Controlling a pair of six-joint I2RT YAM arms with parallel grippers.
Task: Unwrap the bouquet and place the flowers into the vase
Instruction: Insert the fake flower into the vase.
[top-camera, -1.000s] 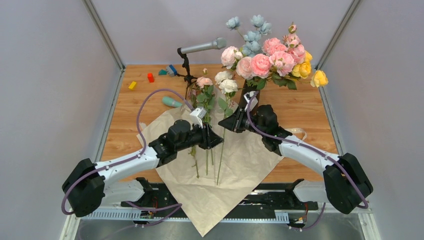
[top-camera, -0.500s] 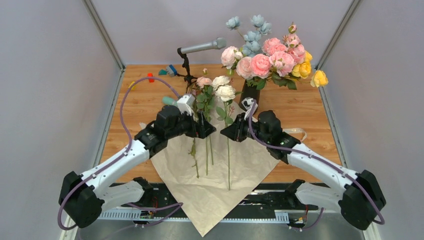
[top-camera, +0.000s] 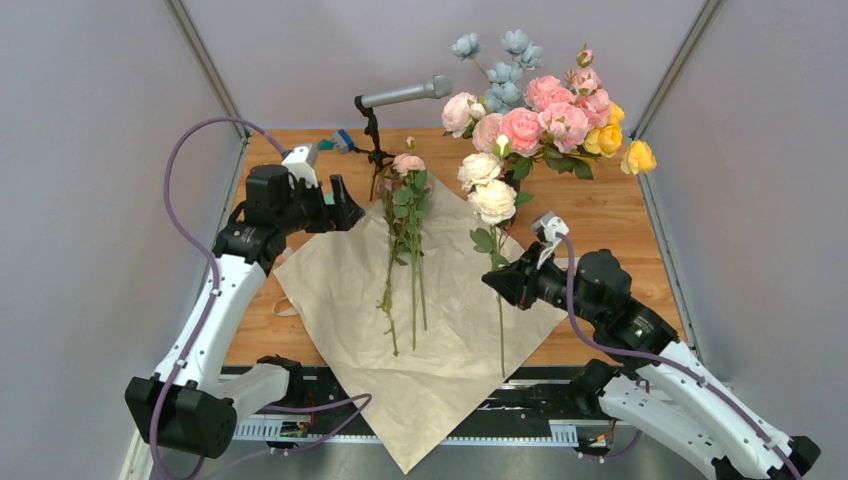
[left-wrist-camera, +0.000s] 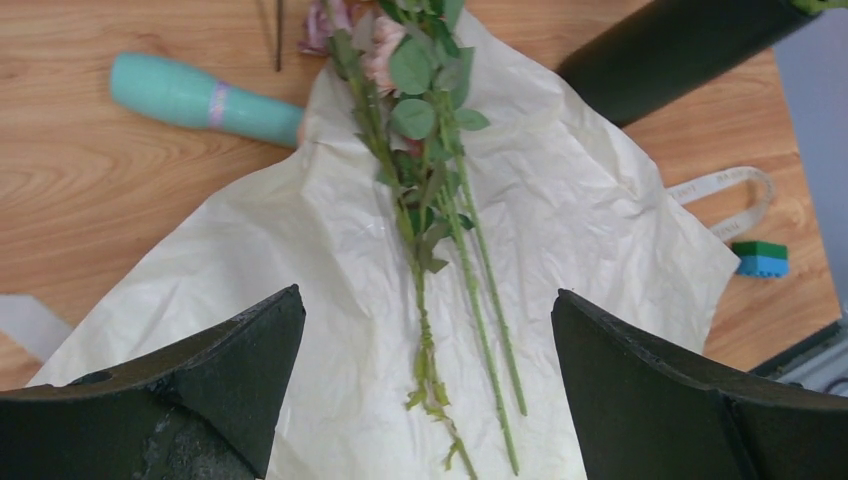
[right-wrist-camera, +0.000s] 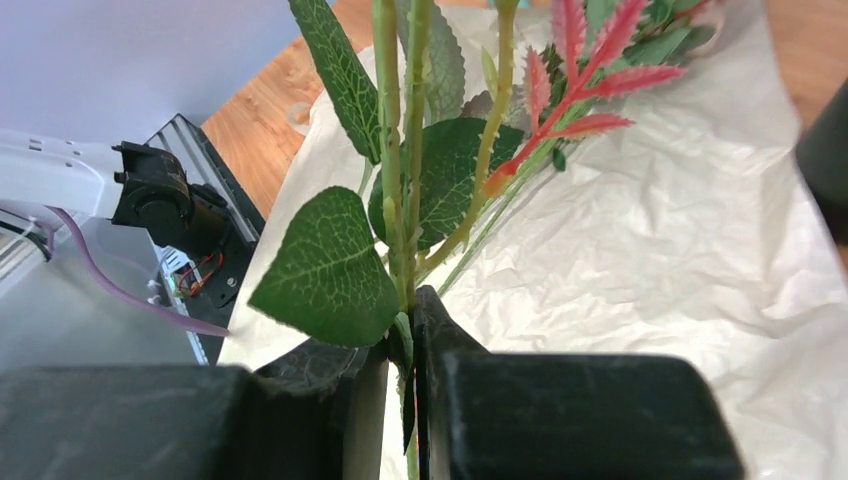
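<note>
Table (top-camera: 600, 215): wood, grain showed, satin finish. Wrapping paper (left-wrist-camera: 560, 200) at table centre: thin, crinkled, matt cream. Flower stems (right-wrist-camera: 400, 150): looked green plastic, ridged, faint sheen. Leaves (right-wrist-camera: 325, 265): cloth-like, veined, matt. Vase (left-wrist-camera: 680, 40) toward far edge: dark, smooth, dull sheen. Ribbon (left-wrist-camera: 715, 181) near right edge: woven cloth, cream, printed. Teal handle (left-wrist-camera: 190, 95): smooth glossy plastic. Left gripper fingers (left-wrist-camera: 200, 400): black plastic, matt, finely rough. Microphone (top-camera: 405, 94) at far edge: looked grey metal.

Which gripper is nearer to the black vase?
Right. The right gripper, shut on a white-rose stem, sits just in front of the vase; the left gripper, open, is across the paper from it.
</note>
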